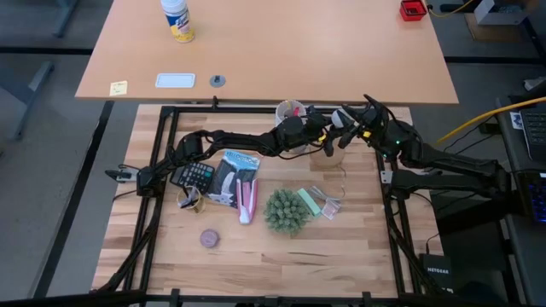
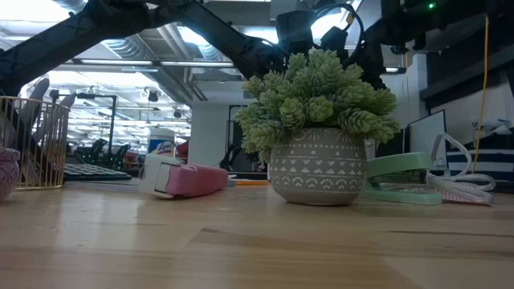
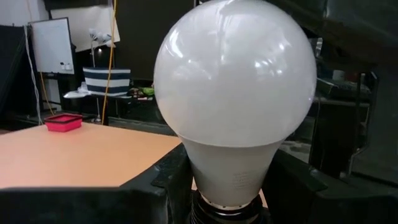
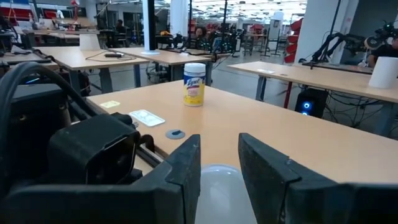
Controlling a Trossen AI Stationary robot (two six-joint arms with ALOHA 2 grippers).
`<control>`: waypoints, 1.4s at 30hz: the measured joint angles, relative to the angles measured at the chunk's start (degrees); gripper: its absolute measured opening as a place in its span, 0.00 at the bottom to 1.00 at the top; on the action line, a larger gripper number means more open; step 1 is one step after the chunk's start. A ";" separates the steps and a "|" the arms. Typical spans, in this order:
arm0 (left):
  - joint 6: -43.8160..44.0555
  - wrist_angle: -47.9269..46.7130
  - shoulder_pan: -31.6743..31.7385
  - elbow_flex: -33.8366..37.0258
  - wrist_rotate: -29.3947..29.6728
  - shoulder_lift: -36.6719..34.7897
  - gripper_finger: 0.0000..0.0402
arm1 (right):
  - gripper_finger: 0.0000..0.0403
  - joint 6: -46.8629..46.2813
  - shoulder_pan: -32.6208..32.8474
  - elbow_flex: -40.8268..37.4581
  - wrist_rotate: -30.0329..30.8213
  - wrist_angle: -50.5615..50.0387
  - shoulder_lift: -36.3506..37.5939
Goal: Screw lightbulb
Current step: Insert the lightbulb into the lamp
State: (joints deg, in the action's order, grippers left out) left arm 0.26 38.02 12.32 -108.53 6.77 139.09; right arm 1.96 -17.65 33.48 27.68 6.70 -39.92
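The white frosted lightbulb (image 3: 235, 81) hangs in the air over the table's far middle, between my two arms. My left gripper (image 3: 230, 193) reaches in level from the table's left (image 1: 317, 135) and is shut on the bulb's lower end, where a black ring (image 3: 225, 211) shows. My right gripper (image 4: 219, 155) comes from the right (image 1: 348, 119). The bulb's white dome (image 4: 219, 186) fills the gap between its fingers. In the low view both grippers show above the plant. My left gripper pinches the bulb's narrow white neck (image 3: 194, 171) between its two fingers (image 3: 163, 180), just above the black ring. The fingers reach in level from the table's left. The bulb stands out beyond them, dome away, clear of the table. The picture's edge cuts off the lower contact. My right gripper has the bulb's rounded dome (image 4: 205, 186) between its two fingers (image 4: 185, 168). It comes level from the table's right. The dome shows only in the gap, and the fingers hide where they meet it.
A potted green plant (image 1: 286, 211) stands near the table's middle, with a pink and white device (image 1: 247, 200), a calculator (image 1: 194, 176), a wire basket (image 1: 189, 200) and a brownish puck (image 1: 209, 239) to its left. A cup (image 1: 290, 109) stands at the far edge. Mint tape (image 2: 401, 172) lies right of the plant.
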 joint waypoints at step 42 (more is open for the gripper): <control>-8.73 -0.23 -2.72 0.17 9.15 0.26 0.63 | 0.28 -0.36 -0.02 0.02 1.35 -2.98 0.15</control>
State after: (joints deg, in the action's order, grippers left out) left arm -8.47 37.79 9.60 -108.36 15.92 139.35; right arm 1.60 -17.67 33.50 29.02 3.73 -39.77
